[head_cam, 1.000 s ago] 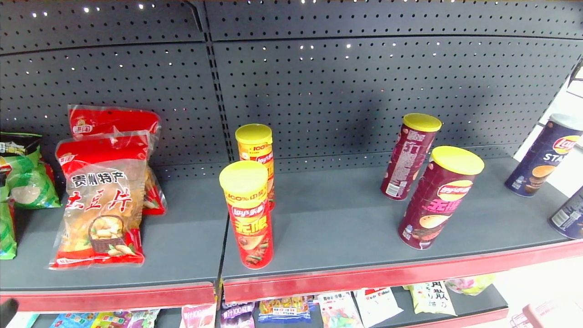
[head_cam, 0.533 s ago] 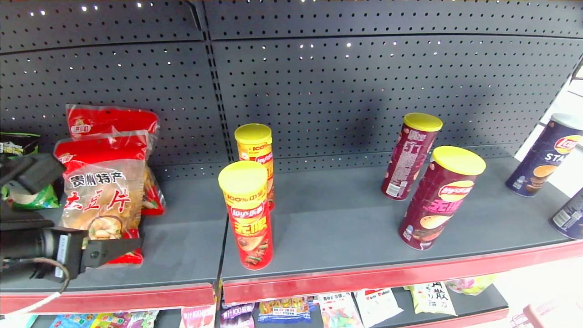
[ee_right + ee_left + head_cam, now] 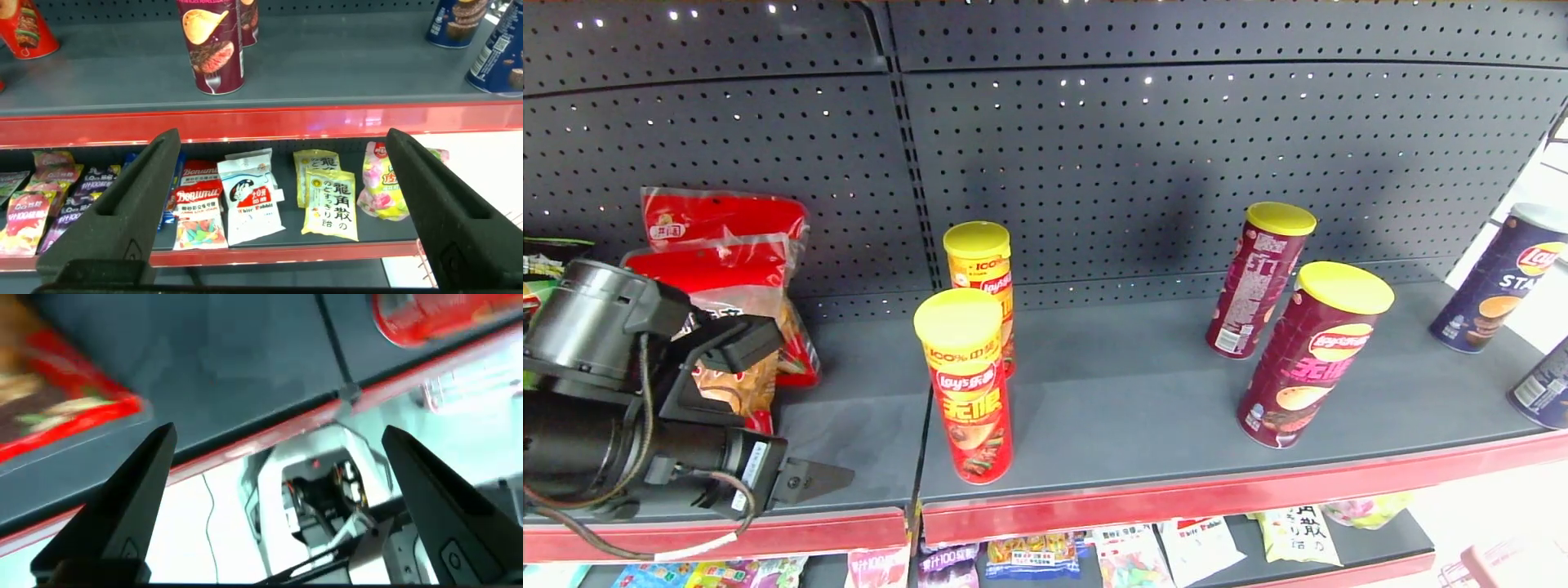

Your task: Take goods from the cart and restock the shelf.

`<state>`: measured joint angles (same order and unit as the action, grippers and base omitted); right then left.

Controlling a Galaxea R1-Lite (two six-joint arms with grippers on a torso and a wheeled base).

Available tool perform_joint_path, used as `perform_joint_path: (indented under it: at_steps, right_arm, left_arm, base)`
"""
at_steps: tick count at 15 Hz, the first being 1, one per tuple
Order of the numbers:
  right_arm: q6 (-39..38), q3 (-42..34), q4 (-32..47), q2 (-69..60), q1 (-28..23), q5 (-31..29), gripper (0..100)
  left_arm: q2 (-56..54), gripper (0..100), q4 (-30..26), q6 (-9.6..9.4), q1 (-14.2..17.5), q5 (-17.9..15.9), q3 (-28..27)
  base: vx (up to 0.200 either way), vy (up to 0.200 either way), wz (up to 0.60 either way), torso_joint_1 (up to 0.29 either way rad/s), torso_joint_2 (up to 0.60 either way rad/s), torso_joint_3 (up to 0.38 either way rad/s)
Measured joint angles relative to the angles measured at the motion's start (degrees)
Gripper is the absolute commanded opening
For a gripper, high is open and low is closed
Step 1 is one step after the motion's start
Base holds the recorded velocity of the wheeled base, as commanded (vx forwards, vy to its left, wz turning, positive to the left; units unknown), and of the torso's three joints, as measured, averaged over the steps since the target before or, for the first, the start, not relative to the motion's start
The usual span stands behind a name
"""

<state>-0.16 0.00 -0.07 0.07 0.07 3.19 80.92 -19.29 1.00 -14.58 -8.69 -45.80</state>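
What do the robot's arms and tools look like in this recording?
The left arm is black with a grey metal cylindrical joint, looped black cables and a white label at the wrist. The left tool and right tool each have two dark, wedge-shaped fingers tapering to points.

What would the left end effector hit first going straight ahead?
Likely the shelf lip, centred ahead of the left end effector; the red can sits aside. Depth unclear.
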Motion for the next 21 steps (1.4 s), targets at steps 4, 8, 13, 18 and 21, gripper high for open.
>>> perform_joint_path:
  at_steps: [4, 8, 13, 18, 21]
  right_arm:
    - [-0.02, 0.0, 0.0, 0.0, 0.0, 0.02, 100]
    - [-0.02, 0.0, 0.0, -0.02, 0.0, 0.0, 100]
    - [-0.02, 0.0, 0.0, -0.02, 0.0, 0.02, 100]
    - [-0.02, 0.0, -0.02, -0.02, 0.0, 0.0, 100]
    - [-0.02, 0.0, 0.0, -0.02, 0.02, -0.02, 100]
  left_arm:
    - [5.74, 100, 3.47, 0.2, -3.99, 3.85, -0.15]
    - [11.63, 100, 7.17, 3.01, -7.94, 6.16, -2.44]
    - [17.03, 100, 10.09, 3.12, -9.95, 8.34, -4.72]
    - [20.07, 100, 10.73, 3.05, -10.64, 9.23, -6.31]
    - [21.0, 100, 10.78, 3.02, -10.72, 9.4, -6.99]
  base:
    - [0.0, 0.0, 0.0, 0.0, 0.0, 0.0]
    - [0.0, 0.0, 0.0, 0.0, 0.0, 0.0]
    - [0.0, 0.0, 0.0, 0.0, 0.0, 0.0]
    - [0.0, 0.0, 0.0, 0.0, 0.0, 0.0]
    - [0.0, 0.0, 0.0, 0.0, 0.0, 0.0]
